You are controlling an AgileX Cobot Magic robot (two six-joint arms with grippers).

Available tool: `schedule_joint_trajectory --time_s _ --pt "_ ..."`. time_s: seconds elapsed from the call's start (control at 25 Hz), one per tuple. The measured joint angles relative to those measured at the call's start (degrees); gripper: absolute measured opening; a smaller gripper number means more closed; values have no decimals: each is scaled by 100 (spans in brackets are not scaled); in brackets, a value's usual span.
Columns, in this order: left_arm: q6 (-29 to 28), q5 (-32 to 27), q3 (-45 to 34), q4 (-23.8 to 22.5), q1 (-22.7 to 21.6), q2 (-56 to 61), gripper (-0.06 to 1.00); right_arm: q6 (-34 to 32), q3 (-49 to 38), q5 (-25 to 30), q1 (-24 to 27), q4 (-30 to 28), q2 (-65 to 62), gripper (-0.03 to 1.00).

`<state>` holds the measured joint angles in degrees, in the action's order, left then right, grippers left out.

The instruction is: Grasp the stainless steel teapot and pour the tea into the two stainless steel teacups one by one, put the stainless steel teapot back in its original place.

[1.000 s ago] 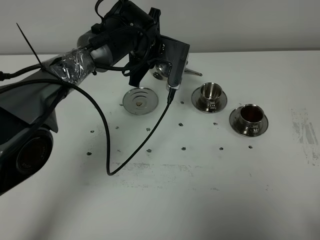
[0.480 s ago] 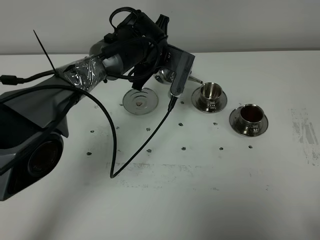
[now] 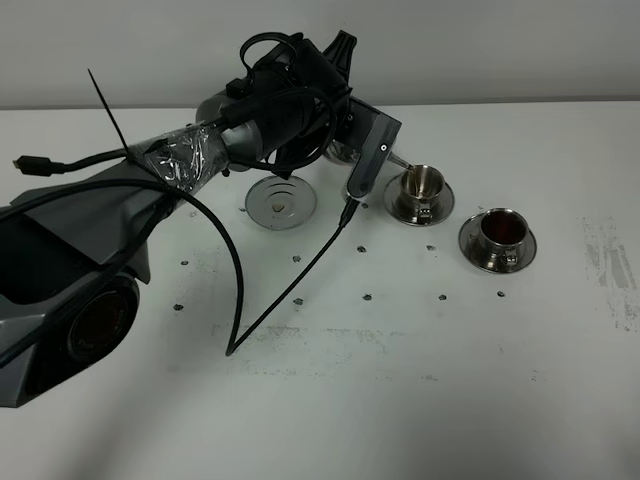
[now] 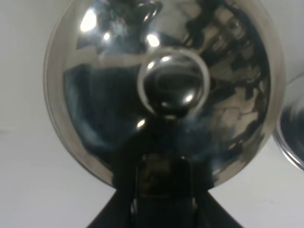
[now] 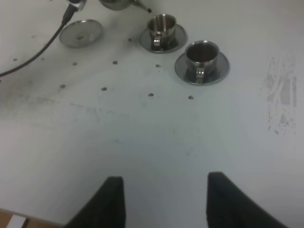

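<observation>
The stainless steel teapot (image 3: pixel 338 151) hangs above the table at the back, mostly hidden behind my left wrist. Its spout (image 3: pixel 398 161) reaches the rim of the nearer teacup (image 3: pixel 420 186), whose inside looks shiny. The second teacup (image 3: pixel 498 234) on its saucer holds dark tea. The round steel coaster (image 3: pixel 281 202) lies bare to the left of the cups. In the left wrist view my left gripper (image 4: pixel 164 178) is shut on the teapot (image 4: pixel 118 95) at its handle side, below the lid knob (image 4: pixel 173 88). My right gripper (image 5: pixel 166 202) is open, empty and far from the cups (image 5: pixel 161 27).
A black cable (image 3: pixel 290 290) hangs from my left wrist and trails over the table in front of the coaster. Small dark marks dot the white table (image 3: pixel 400 380). The right wrist view shows the tea-filled cup (image 5: pixel 202 54) and the coaster (image 5: pixel 80 32).
My left arm has carried the teapot to the right, from above the coaster's far side to the nearer cup. The spout now reaches that cup's rim.
</observation>
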<state>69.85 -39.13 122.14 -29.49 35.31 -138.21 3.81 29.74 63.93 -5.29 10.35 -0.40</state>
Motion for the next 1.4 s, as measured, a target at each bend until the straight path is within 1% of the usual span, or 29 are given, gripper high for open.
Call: schedule_joint_trajectory --time_s 0.24,0.68,1.0,1.4 --pt "0 120 0 -342 76 -13 24 0 0 0 0 0 0 39" --pt "1 223 0 -660 90 -13 24 0 0 0 0 0 0 39" --pt "383 331 0 -793 137 -13 24 0 0 0 0 0 0 39" --pt "447 410 0 -1117 137 -13 24 0 0 0 0 0 0 39"
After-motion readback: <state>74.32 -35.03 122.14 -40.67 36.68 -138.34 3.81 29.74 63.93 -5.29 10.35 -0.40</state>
